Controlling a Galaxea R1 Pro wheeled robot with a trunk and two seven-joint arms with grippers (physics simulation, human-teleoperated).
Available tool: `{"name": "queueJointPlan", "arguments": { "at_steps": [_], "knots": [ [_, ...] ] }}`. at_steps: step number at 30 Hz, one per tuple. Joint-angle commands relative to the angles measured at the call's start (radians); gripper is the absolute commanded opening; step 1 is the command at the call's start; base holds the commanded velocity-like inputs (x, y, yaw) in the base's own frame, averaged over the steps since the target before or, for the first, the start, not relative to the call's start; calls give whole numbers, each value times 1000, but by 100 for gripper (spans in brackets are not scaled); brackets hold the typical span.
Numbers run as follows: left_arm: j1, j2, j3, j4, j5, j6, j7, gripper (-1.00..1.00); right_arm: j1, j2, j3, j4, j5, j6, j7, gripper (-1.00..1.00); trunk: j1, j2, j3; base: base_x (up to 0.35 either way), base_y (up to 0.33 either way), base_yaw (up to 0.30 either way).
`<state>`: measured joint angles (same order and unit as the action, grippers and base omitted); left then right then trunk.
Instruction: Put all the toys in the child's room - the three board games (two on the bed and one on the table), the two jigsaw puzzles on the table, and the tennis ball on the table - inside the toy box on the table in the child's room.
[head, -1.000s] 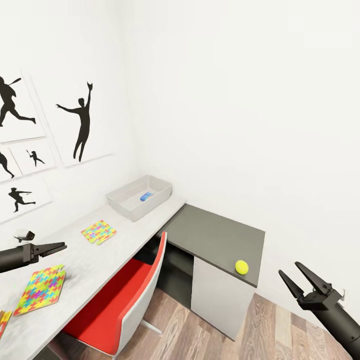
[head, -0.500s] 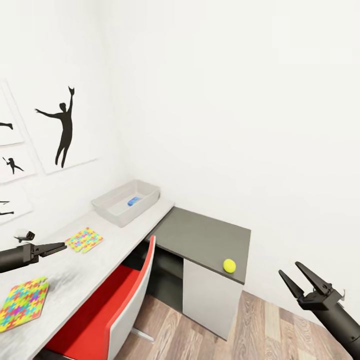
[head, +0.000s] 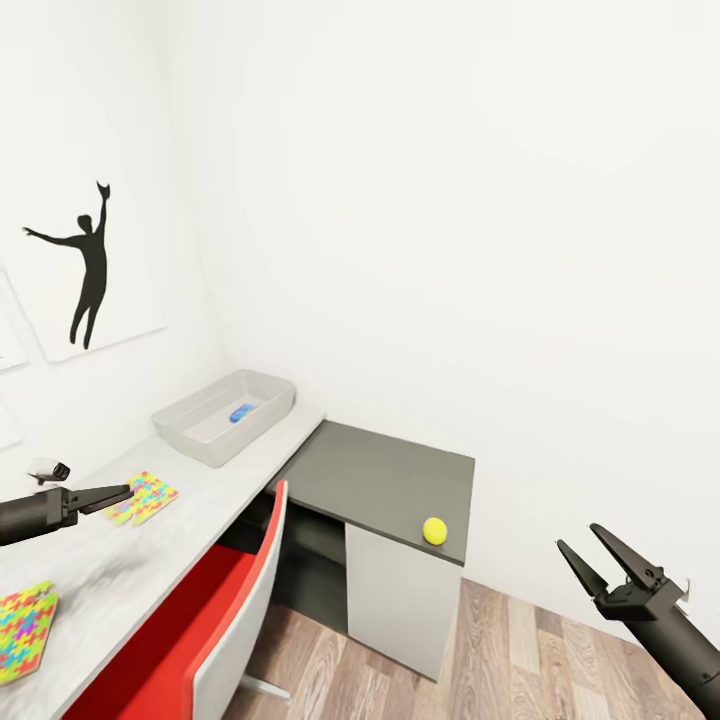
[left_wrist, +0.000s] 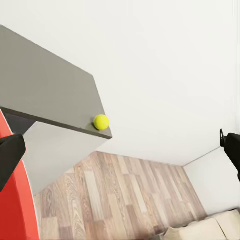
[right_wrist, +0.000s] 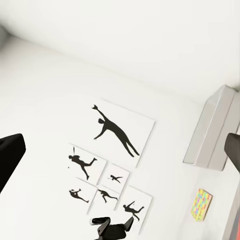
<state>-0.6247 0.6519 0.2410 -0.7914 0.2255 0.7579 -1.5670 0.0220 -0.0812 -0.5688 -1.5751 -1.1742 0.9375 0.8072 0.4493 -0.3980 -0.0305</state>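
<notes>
Both grippers — left (head: 118, 493), right (head: 600, 555) — released, empty. Ball (head: 434, 530) at counter (head: 380, 475) near edge: approach squarely, pinch gently, avoid nudging off. Box (head: 222, 415) far left.

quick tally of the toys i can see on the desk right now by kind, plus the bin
jigsaw puzzles: 2 (one, another at the picture's edge)
tennis ball: 1, near the edge of the dark corner section
toy box: 1, with a small blue item inside
board games: 0 in view
total: 4, plus the blue item
</notes>
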Motion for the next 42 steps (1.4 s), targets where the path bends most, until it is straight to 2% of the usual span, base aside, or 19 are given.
{"name": "queueJointPlan", "arguments": {
  "at_steps": [1,42],
  "knots": [
    [0,0,0,0,0,11,-4,100,0,0,0,0,-1,4,1,100,1,-2,-1,0,0,-183],
    [0,-3,-2,0,0,11,-4,100,0,-2,0,1,1,4,0,100,1,-2,60,0,0,-183]
  ]
}}
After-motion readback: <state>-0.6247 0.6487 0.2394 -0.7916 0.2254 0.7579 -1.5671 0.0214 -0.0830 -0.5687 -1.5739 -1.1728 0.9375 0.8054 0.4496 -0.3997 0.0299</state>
